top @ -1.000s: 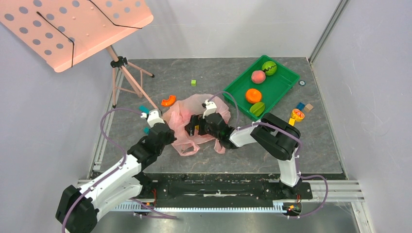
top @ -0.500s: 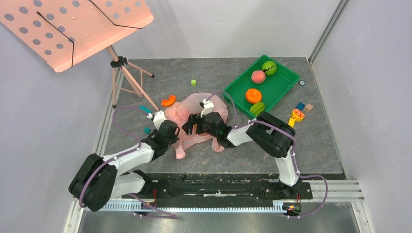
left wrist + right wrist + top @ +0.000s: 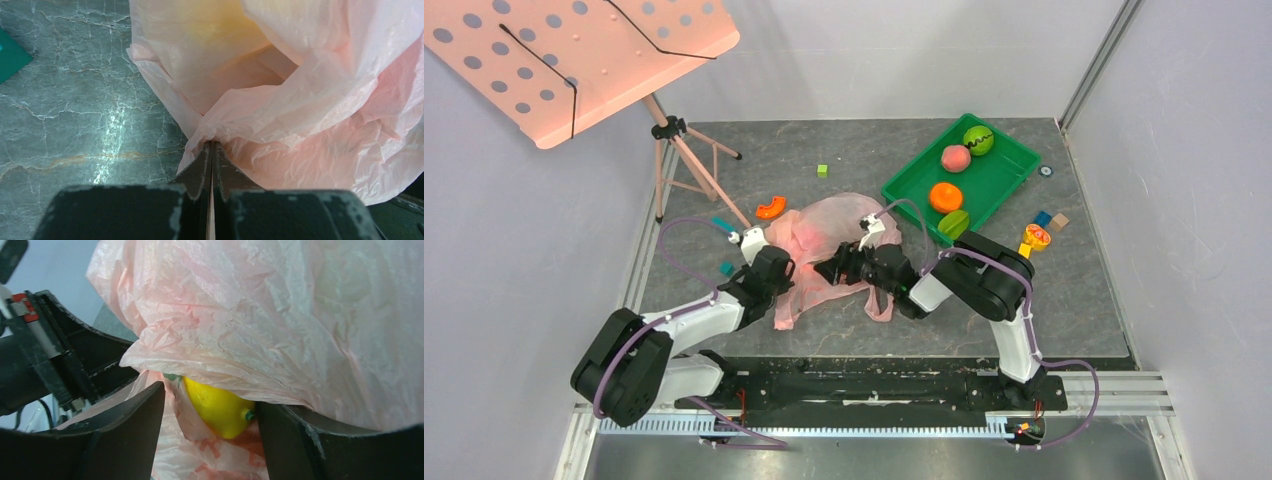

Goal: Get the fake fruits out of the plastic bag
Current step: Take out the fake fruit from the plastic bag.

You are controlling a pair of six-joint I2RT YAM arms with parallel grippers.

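Yellow mango (image 3: 218, 409) sits within the right tool (image 3: 210, 407).

The plastic bag (image 3: 300, 315) drapes over the yellow fruit (image 3: 220, 410) (only its lower half shows).

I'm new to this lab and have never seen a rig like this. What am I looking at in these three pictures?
Two robot arms are bolted at the near edge of a table. The wide picture comes from a fixed camera above and behind them. The other two come from a camera on each wrist, looking out past that arm's own fingers. The left end effector is pinched shut on a fold of the thin pink plastic bag. The right end effector is open, its fingers on either side of a yellow fruit half under the bag's film, not clearly gripping it. Also on the table are a green tray and a pink music stand.
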